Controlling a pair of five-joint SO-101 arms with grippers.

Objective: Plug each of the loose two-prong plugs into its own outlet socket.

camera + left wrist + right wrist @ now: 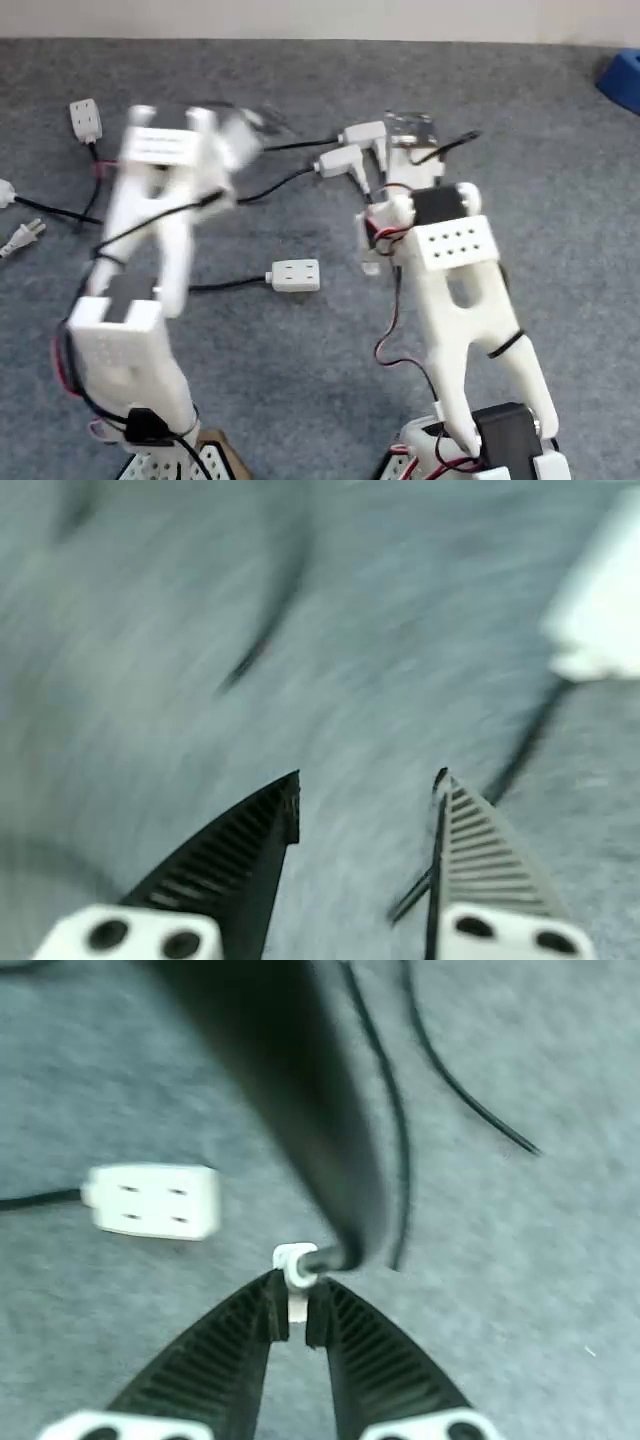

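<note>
Judging from how things lie, the step in hand is bringing one plug to a socket. The right gripper (297, 1298) is pinched nearly shut on a small white plug (294, 1266), caught at its very fingertips. It hangs near the white socket block (296, 275), on the side away from that block's own lead, not touching it.

The plug's long axis seems to run roughly in line with the fingers, with its dark cable (300, 1110) rising back up toward the gripper's camera. I cannot tell which way the prongs face. To my eye the next move calls for turning the prongs toward the block's slotted face, squaring them to one pair of slots and pushing straight in. The block lies loose on the grey carpet (560, 150), so it may slide.

The left gripper (367, 780) is partly open and holds nothing, out beyond the block's far side. A second plug (22, 238) lies well apart from the block.
</note>
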